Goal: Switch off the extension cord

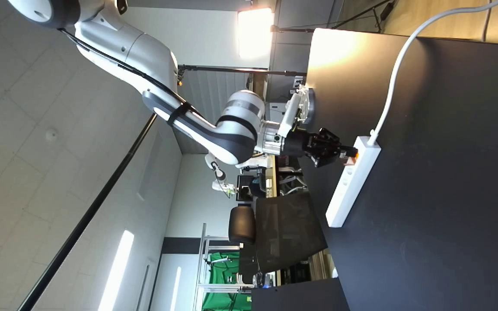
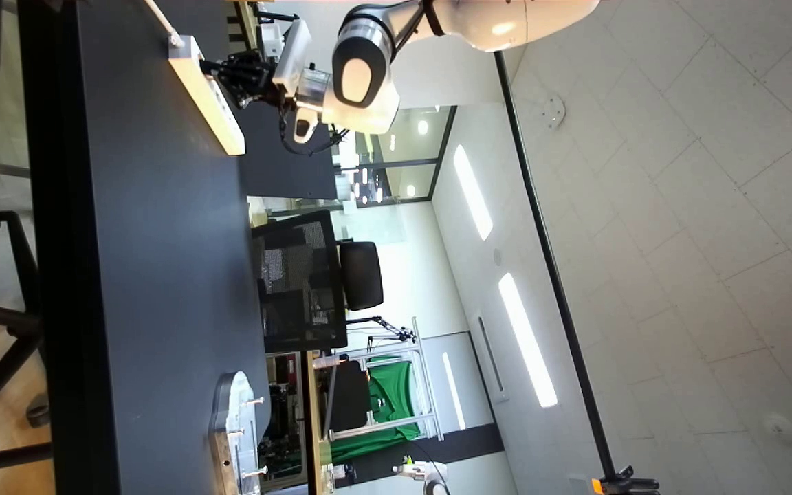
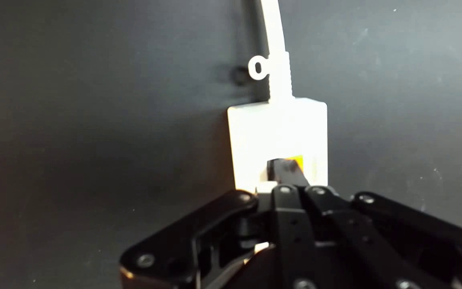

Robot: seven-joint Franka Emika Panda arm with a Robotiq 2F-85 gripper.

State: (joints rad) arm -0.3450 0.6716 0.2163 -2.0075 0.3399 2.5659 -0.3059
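The extension cord is a long white power strip lying on the dark table; it shows in both exterior views [image 1: 347, 196] [image 2: 212, 110], and its cable end shows in the wrist view [image 3: 279, 132]. Its orange switch [image 3: 298, 160] sits near the cable end and is mostly hidden behind the fingertips. My gripper [image 1: 353, 152] has its fingers together with nothing held between them. Its tips are over the switch in the wrist view [image 3: 288, 170], and they also meet the strip's top in an exterior view [image 2: 207, 67]. I cannot tell whether they press the switch or just hover.
The white cable [image 1: 394, 77] runs from the strip's end across the dark table [image 1: 439, 203]. A clear plate-like fixture with upright pegs [image 2: 238, 433] stands elsewhere on the table, also visible near the arm [image 1: 306, 106]. A black chair [image 2: 300, 282] stands beyond the table edge.
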